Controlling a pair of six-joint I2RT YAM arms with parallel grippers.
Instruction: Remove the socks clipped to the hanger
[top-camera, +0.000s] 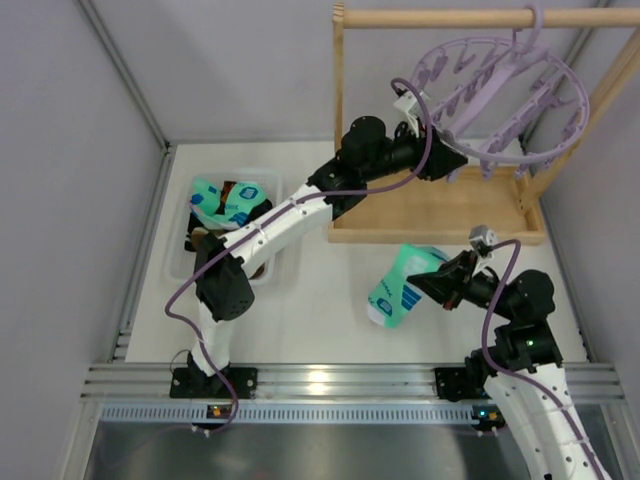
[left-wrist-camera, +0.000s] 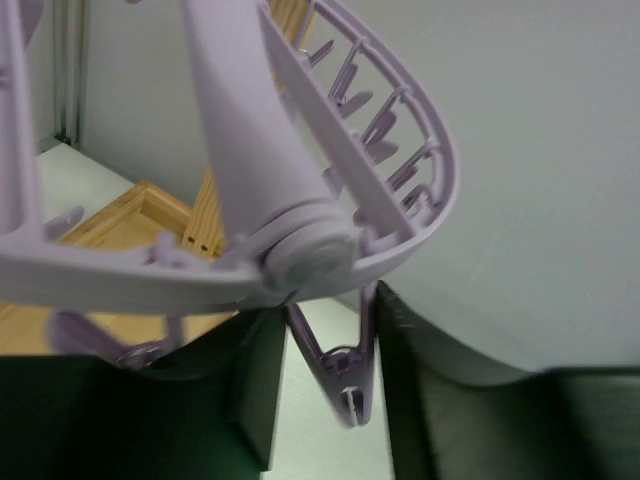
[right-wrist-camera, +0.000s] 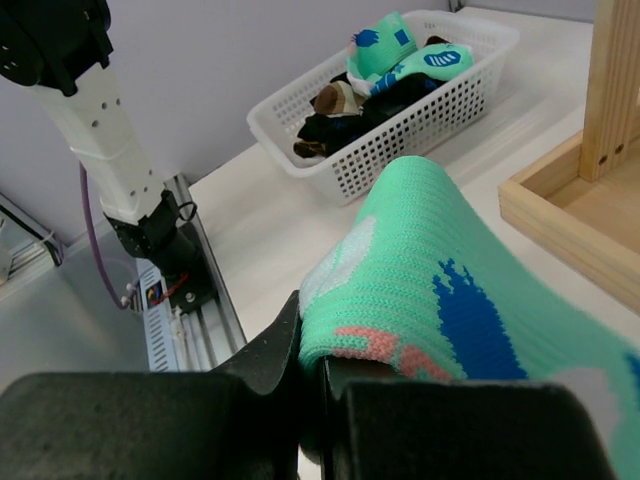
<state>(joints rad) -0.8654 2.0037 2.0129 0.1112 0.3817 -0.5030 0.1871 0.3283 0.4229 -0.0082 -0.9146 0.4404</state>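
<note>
1. The right gripper (right-wrist-camera: 310, 385) pinches a turquoise sock (top-camera: 402, 285) tight, well above the white table (top-camera: 320, 320).
2. The left gripper (left-wrist-camera: 325, 390) lets go of a peg (left-wrist-camera: 345, 375) on the lilac hanger (top-camera: 500, 90), which hangs from the wooden rail (top-camera: 470, 18).
3. Next, I think the sock goes into the white basket (top-camera: 180, 265) with the other socks (top-camera: 228, 200).
4. Grey walls (top-camera: 220, 60) stand all around.

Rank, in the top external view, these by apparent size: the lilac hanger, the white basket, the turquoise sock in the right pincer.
1. Lilac hanger, though it hangs nearer the camera.
2. White basket.
3. Turquoise sock.
</note>
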